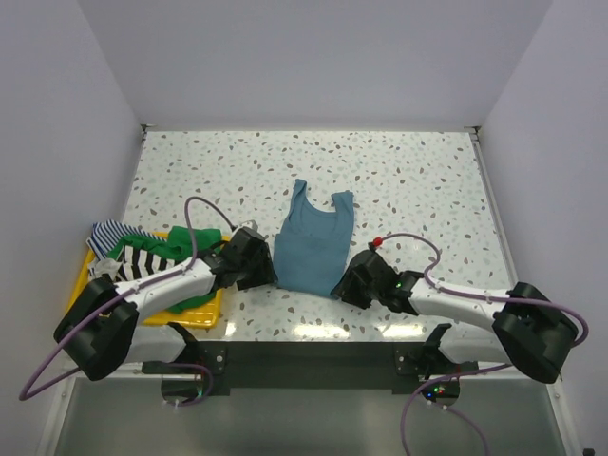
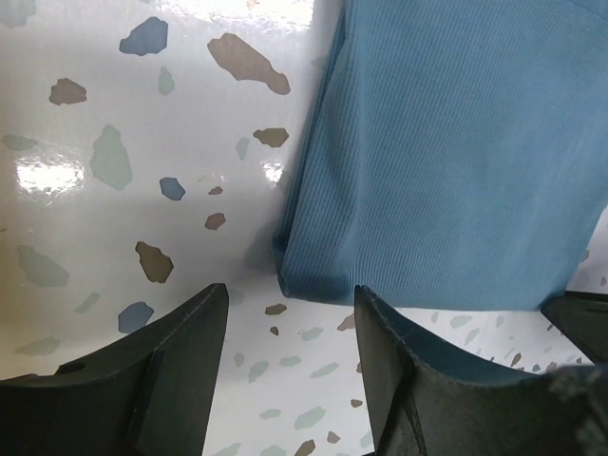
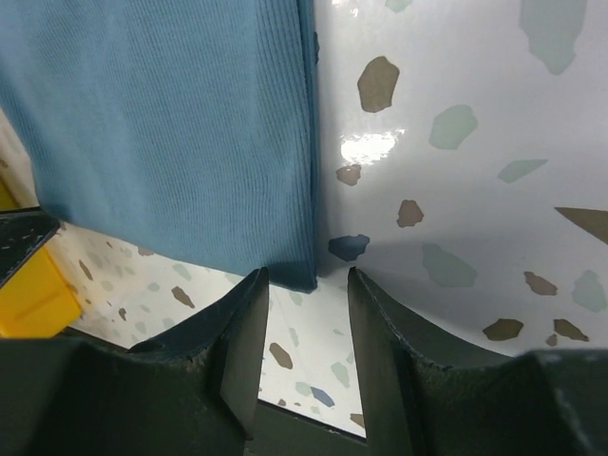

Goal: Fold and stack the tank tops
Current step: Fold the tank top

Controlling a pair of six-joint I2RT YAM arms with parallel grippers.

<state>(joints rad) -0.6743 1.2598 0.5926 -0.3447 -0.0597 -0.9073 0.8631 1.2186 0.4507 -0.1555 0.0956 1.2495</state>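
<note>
Yellow tray [image 1: 205, 315] at the table's [image 1: 418, 180] near left is heaped with green top [image 1: 177, 249] and striped tops [image 1: 142, 263], partly hidden by the left arm. Teal top [image 1: 312, 249] is laid flat mid-table, long axis near-to-far, straps pointed away. Left gripper [image 2: 292, 296] and right gripper [image 3: 307, 275] are held spread at its hem corners, nothing pinched.

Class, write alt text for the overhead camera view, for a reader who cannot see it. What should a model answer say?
A teal tank top lies spread flat in the middle of a speckled table, straps pointing away from the robot. The left gripper is at its near left corner and the right gripper at its near right corner. On the left, a yellow tray holds a heap of green and striped tops.
</note>
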